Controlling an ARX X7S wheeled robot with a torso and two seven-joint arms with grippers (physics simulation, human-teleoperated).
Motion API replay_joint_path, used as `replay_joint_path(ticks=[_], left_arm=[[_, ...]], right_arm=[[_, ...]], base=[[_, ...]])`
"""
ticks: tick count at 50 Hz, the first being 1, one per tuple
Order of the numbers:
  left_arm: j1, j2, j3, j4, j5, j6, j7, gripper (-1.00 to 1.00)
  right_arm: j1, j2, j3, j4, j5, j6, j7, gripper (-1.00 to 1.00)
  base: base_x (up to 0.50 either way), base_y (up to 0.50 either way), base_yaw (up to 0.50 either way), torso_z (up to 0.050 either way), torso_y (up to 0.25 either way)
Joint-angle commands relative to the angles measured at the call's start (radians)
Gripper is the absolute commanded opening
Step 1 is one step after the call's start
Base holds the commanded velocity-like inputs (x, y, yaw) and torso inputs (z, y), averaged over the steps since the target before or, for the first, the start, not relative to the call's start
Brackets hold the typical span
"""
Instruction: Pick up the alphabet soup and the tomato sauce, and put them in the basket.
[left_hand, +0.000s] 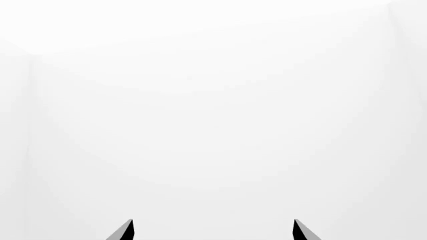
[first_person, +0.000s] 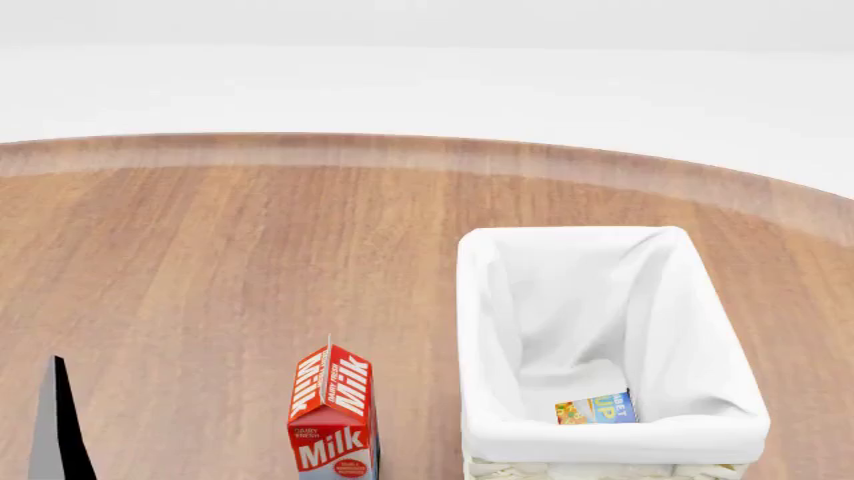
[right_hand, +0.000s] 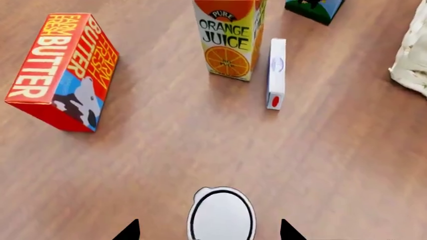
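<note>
Since the pale-lidded can (right_hand: 221, 215) stands upright right between the right gripper's (right_hand: 210, 231) spread fingers (right_hand: 130, 231), label hidden, that arm's closer; left fingers (left_hand: 123, 231) spread, empty.

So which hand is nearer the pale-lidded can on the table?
Right. The right hand is directly over the can, open fingers either side of its lid. The left hand faces only blank white; no can in its view.

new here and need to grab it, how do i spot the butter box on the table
On the wooden table, find the upright orange juice carton. The butter box lies apart from it, the only red-orange box, with "FARM FRESH BUTTER" lettering and a cow picture on one end.
</note>
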Motion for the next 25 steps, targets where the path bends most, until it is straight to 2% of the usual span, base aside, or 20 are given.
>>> replay_joint_path(ticks=[1,25], left_arm=[[0.006,-0.005,-0.005,0.001,-0.004,0.005,-0.004,1.00],[0.004,-0.007,0.001,-0.003,-0.001,0.007,-0.008,1.00]], right_arm=[[-0.024,-0.016,-0.003,0.081,-0.035,-0.040,-0.060,1.00],[-0.045,-0.045,-0.001,0.184,-0.049,-0.086,-0.130,1.00]], base=[[0.00,0.00,0.00,0.000,0.000],[0.00,0.00,0.00,0.000,0.000]])
